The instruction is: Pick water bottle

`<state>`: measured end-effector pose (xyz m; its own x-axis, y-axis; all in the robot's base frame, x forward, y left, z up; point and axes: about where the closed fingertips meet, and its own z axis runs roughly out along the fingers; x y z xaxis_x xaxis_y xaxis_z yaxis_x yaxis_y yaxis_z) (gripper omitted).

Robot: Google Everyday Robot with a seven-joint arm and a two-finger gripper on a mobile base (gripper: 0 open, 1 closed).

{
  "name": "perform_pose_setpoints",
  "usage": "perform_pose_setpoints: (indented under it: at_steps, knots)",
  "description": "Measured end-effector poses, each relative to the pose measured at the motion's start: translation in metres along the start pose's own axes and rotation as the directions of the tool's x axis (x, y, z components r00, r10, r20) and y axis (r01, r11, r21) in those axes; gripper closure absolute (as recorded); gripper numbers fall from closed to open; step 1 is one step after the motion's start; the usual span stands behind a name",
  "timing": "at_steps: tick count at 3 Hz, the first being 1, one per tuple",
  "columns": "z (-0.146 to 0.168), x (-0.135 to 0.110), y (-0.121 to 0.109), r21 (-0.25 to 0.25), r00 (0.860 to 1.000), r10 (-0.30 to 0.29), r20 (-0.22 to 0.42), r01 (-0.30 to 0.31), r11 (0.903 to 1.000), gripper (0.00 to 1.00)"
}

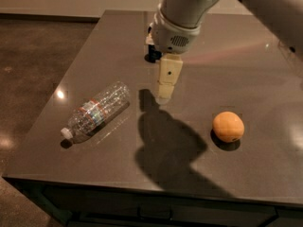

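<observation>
The water bottle lies on its side on the dark table, at the left front. It is clear ribbed plastic with a red and blue label band, and its white cap points to the front left. My gripper hangs above the table's middle, to the right of the bottle and apart from it. It holds nothing that I can see. The arm's white wrist hides most of the dark blue can behind it.
An orange sits on the table at the right front. The arm casts a large shadow on the table between the bottle and the orange. The table's left and front edges drop to a brown floor.
</observation>
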<state>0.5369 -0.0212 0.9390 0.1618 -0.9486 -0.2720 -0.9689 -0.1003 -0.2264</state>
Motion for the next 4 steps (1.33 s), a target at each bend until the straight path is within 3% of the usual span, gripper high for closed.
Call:
perform_pose_setpoints:
  at_steps: [1, 2, 4]
  knots:
    - [0.025, -0.033, -0.003, -0.036, 0.997, -0.08, 0.02, 0.081, 0.9961, 0.0]
    - [0.05, -0.059, 0.0, -0.078, 0.986, -0.162, 0.028, 0.164, 0.9834, 0.0]
    - [0.092, -0.084, 0.013, -0.16, 0.951, -0.309, 0.007, 0.306, 0.9385, 0.0]
